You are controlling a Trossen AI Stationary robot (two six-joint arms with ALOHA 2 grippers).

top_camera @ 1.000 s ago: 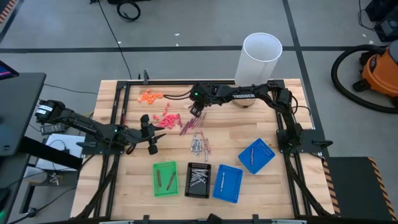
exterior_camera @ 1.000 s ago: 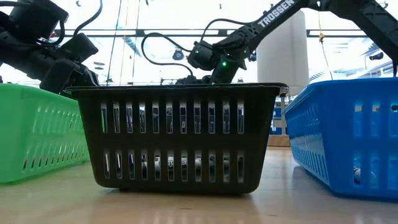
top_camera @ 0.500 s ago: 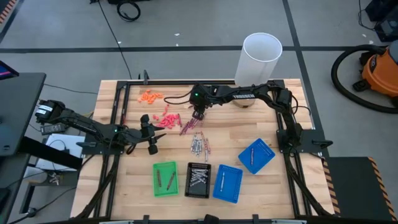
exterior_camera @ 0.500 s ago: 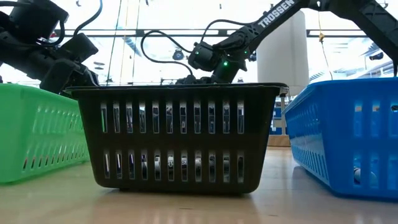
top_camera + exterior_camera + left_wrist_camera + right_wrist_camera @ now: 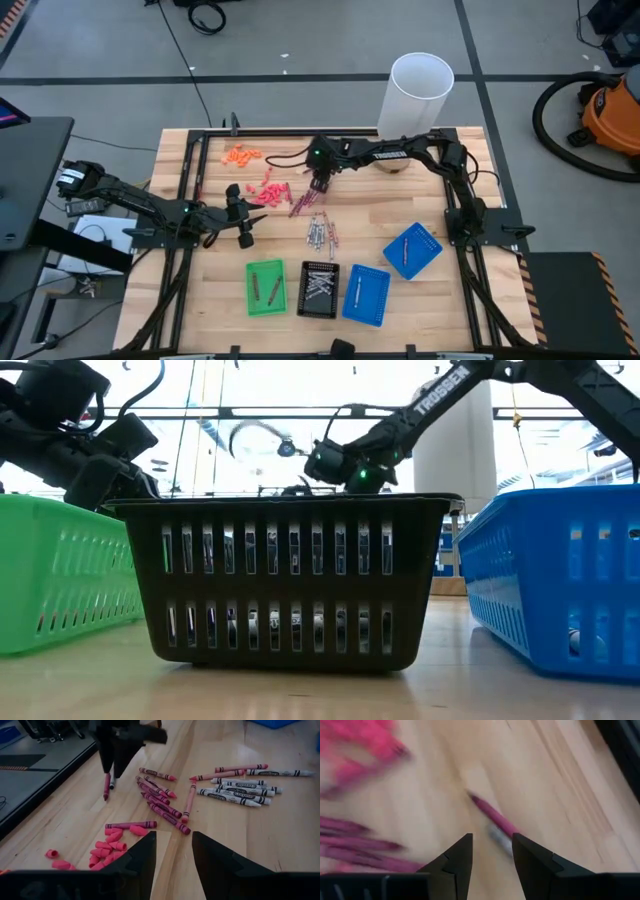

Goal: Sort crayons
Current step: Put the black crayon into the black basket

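Dark red crayons [image 5: 303, 203] lie fanned out on the table's middle, with a row of grey crayons [image 5: 320, 235] nearer the front; both also show in the left wrist view, dark red [image 5: 161, 802] and grey [image 5: 240, 790]. My right gripper [image 5: 318, 186] hangs open just over one dark red crayon [image 5: 495, 817] and a grey one [image 5: 499, 839] lying beside it, fingers pointing down. My left gripper [image 5: 245, 215] waits open at the table's left, aimed at the pile, nothing between its fingers [image 5: 174, 855].
Green tray [image 5: 265, 287], black tray [image 5: 319, 290] and two blue trays [image 5: 366, 294] [image 5: 411, 250] stand along the front, each holding some crayons. Stubby pink bits [image 5: 268, 192] and orange bits [image 5: 240, 154] lie at far left. A white cylinder [image 5: 420, 95] stands at the back.
My right gripper has rolled its wrist a little over the dark red crayons and stays open. The crayons have not moved.
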